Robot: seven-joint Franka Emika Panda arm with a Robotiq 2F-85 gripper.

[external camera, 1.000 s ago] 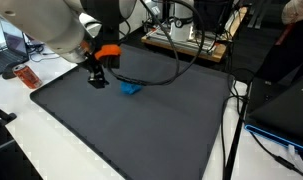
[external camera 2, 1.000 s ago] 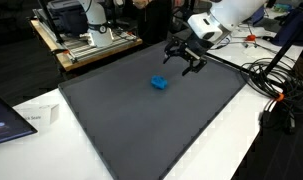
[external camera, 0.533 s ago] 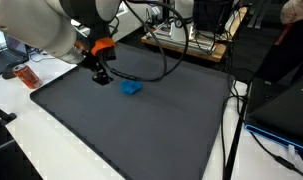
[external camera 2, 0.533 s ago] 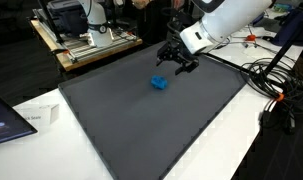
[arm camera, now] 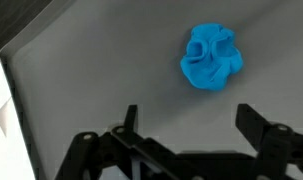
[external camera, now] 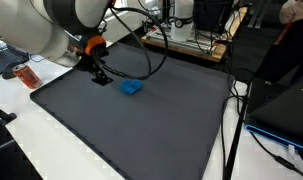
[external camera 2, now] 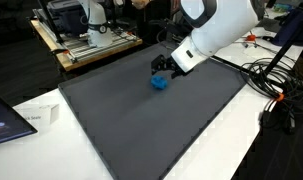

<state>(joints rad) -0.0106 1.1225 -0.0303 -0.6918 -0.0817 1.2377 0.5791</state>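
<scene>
Blue cloth (arm camera: 212, 58) lies crumpled on the dark tabletop (arm camera: 101, 70), just ahead of the jaws, not touching them; the jaws stand wide apart, empty.

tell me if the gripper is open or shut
Open. In the wrist view the gripper has its fingers wide apart with nothing between them; the crumpled blue thing lies ahead of them, untouched.

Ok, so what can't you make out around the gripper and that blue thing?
Blue object: cloth or plastic, too blurred in the wrist view; too small in both exterior views.
Gripper: finger spread too small and dark in both exterior views.
Red item: label too small in an exterior view.
</scene>
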